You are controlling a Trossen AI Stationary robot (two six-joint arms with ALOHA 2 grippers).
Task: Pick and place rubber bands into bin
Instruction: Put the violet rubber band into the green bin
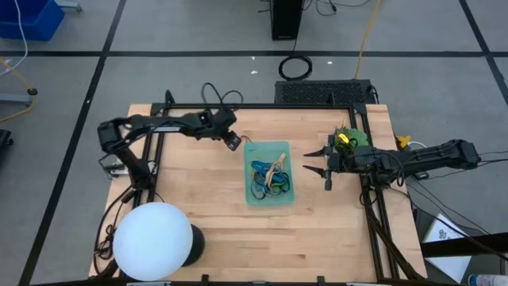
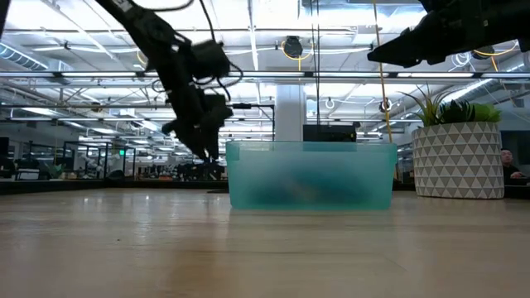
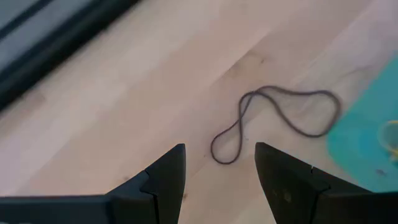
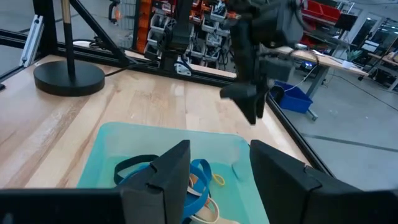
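the left hand (image 3: pixel 217 180) hangs over the surface (image 1: pixel 198 199) just beside the bin (image 1: pixel 268 195), its jaws standing wide with nothing between them. right past its fingertips lies one dark band (image 3: pixel 273 121), twisted into a loose figure eight, flat on the wood and close to the bin's teal edge without clearly touching it. the right hand (image 4: pixel 214 180) hovers on the bin's other side, also wide and empty, looking down at the bands (image 1: pixel 268 179) already heaped inside: blue, black, tan and a bit of yellow.

the loose band looks thin, light and floppy; it will sag and drape once lifted, and being so flat it may slip out from under the tips. the crossing of the eight seems the best spot to pinch, where two strands bunch up.

the surface is pale wood inside a dark frame, with a white globe lamp (image 1: pixel 154 241) at one corner and a potted plant (image 2: pixel 457 149) near the right arm. beyond is an open lab with racks and ceiling lights.
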